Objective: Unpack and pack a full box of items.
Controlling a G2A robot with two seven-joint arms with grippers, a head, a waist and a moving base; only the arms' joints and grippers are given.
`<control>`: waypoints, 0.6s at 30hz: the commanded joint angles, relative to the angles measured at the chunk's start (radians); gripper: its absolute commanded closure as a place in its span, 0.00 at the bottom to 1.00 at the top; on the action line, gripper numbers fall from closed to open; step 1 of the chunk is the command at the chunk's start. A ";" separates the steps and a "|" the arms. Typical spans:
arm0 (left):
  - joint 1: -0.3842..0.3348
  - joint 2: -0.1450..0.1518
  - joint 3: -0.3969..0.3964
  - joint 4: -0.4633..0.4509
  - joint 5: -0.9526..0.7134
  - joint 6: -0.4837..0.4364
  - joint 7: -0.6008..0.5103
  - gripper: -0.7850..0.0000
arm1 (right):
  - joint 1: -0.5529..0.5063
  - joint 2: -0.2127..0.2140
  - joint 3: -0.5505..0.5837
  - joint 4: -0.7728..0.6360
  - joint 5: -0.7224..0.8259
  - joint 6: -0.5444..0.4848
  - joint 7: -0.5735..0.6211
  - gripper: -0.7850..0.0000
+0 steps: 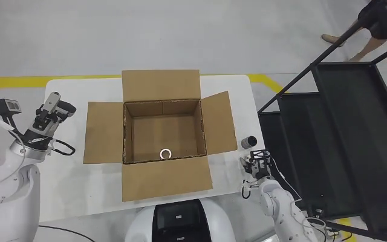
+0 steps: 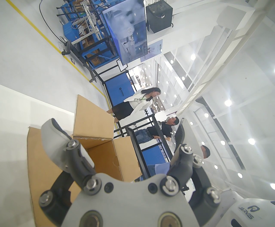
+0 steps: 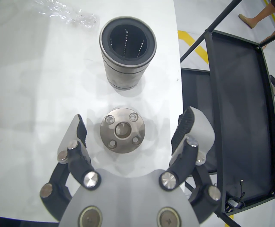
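An open cardboard box (image 1: 163, 109) with all flaps spread sits mid-table; a small white ring (image 1: 165, 153) lies on its floor near the front wall. By the table's right edge my right gripper (image 3: 133, 126) hangs open just above a round metal flange (image 3: 122, 130), one finger on each side without touching. A dark metal cylinder (image 3: 126, 53) stands upright just beyond the flange, also seen in the top view as the cylinder (image 1: 248, 142). My left gripper (image 2: 116, 131) is open and empty, raised at the table's left end, pointing slightly upward past the box (image 2: 101, 137).
A crumpled clear plastic wrap (image 3: 71, 15) lies on the table past the cylinder. A black metal rack (image 1: 326, 133) stands close against the table's right side. The white table (image 1: 66, 187) has bare room left of and in front of the box.
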 commanded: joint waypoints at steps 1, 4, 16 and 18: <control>0.000 0.000 0.000 0.000 0.000 0.000 0.000 0.00 | 0.002 0.000 -0.001 -0.001 0.004 -0.002 0.010 0.88; 0.000 0.000 0.000 0.000 0.000 0.000 0.000 0.00 | 0.003 -0.001 -0.005 -0.001 0.012 0.002 0.024 1.00; 0.000 0.000 0.000 0.000 0.000 0.000 0.000 0.00 | -0.004 -0.006 -0.010 -0.022 0.055 0.018 0.027 1.00; 0.000 0.000 0.000 0.000 0.000 0.000 0.000 0.00 | -0.011 -0.006 -0.003 -0.042 0.073 0.016 0.024 1.00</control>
